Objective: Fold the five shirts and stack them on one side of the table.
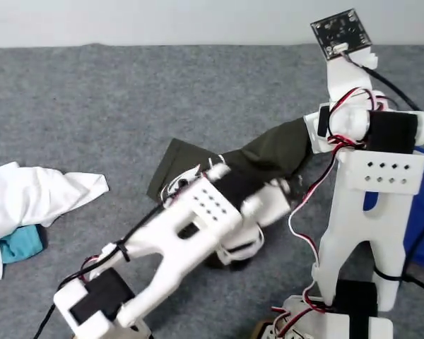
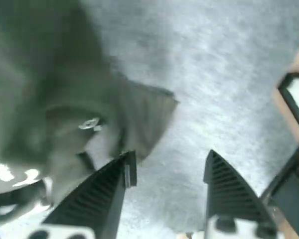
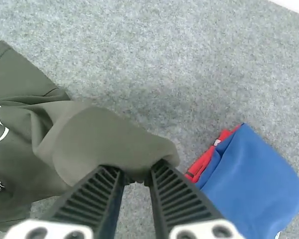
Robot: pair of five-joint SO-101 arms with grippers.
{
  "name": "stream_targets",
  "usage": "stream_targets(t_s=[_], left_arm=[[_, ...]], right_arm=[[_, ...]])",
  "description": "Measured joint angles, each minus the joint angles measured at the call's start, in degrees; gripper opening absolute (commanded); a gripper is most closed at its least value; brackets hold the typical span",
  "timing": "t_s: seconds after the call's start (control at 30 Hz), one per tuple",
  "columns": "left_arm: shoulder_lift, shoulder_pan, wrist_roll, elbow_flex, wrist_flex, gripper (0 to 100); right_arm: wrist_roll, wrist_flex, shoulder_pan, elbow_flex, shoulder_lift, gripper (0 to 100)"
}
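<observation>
My right gripper (image 3: 137, 172) was clamped on the olive shirt (image 3: 89, 139), both fingers pressed together over a rolled fold at one end of it. In the high view that end (image 1: 279, 148) hung raised above the grey table (image 1: 198, 92), and the rest of the olive shirt sloped down from it to lie crumpled on the table towards my left arm.

My left gripper (image 2: 168, 162) stood with its fingers (image 2: 114, 184) wide apart and held nothing. It hovered just beside the olive shirt's loose edge (image 2: 144, 119), over bare table; one finger was close to the cloth, but I could not tell whether it touched it. From above, my left arm lay across the lower part of the olive shirt and hid that part.

A blue shirt (image 3: 254, 179) lay folded near the olive shirt, on my right arm's side of it, apart from the fold I held. A red shirt (image 3: 212, 152) showed from under the blue shirt's edge, on the side facing the olive shirt.

Well apart from the olive shirt, on my left arm's side, a white shirt (image 1: 35, 194) lay loose and unfolded. A teal shirt (image 1: 21, 244) stuck out from beneath it, on the edge nearer my arm bases.
</observation>
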Motion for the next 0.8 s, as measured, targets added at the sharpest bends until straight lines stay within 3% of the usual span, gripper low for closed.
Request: stream_targets(t_s=[0.17, 0.5, 0.8], left_arm=[[0.0, 3.6, 0.9, 5.4, -5.1, 23], [0.0, 3.6, 1.3, 17.1, -18.9, 23], [0.0, -1.7, 1.7, 17.5, -24.4, 23]], right_arm=[[0.0, 0.0, 0.0, 0.0, 0.0, 1.0], [0.0, 0.0, 0.0, 0.0, 0.0, 1.0], [0.0, 0.0, 0.0, 0.0, 0.0, 1.0]])
